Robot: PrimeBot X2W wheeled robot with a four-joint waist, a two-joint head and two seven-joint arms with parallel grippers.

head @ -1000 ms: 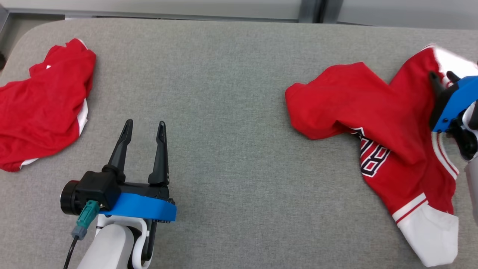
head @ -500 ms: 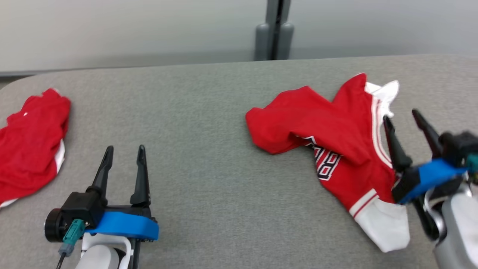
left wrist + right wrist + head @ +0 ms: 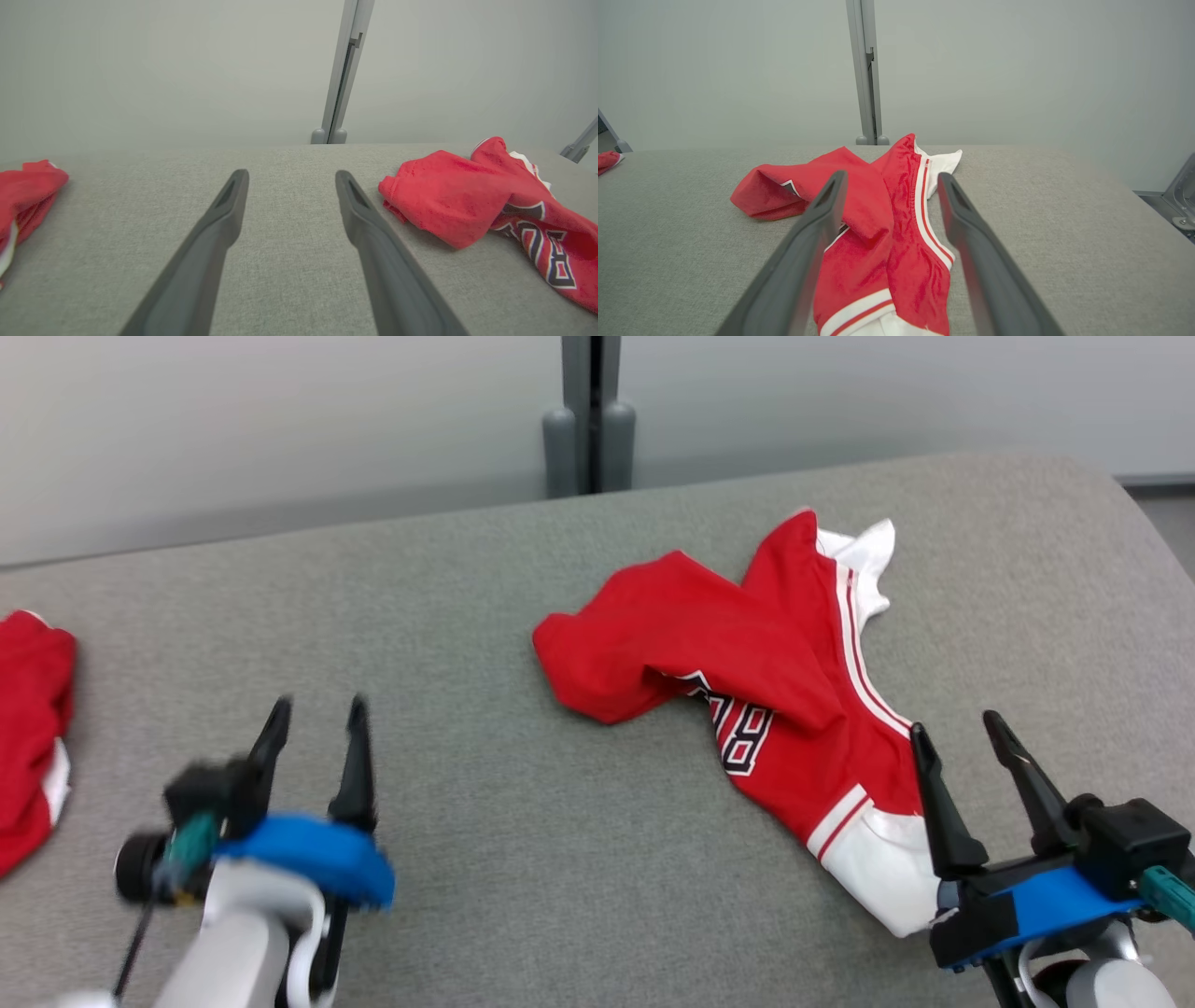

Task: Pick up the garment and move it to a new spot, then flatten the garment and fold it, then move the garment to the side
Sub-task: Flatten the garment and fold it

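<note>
The garment [image 3: 747, 653] lies crumpled on the table's [image 3: 467, 859] right half, its long axis running from the far edge toward the near right corner. The right gripper [image 3: 957, 726], fingers apart and empty, is just beside its near white end. The left gripper [image 3: 317, 704], also spread, is well apart.

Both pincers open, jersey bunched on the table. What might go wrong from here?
1. The jersey lies crumpled, one half folded over the number print; a grasp into the bunch may pinch several layers and block flattening.
2. The right pincer is at the white end panel; pulling there alone would likely drag the heap, not spread it.
3. A second red garment lies at the table's left; the left pincer might target it.
</note>
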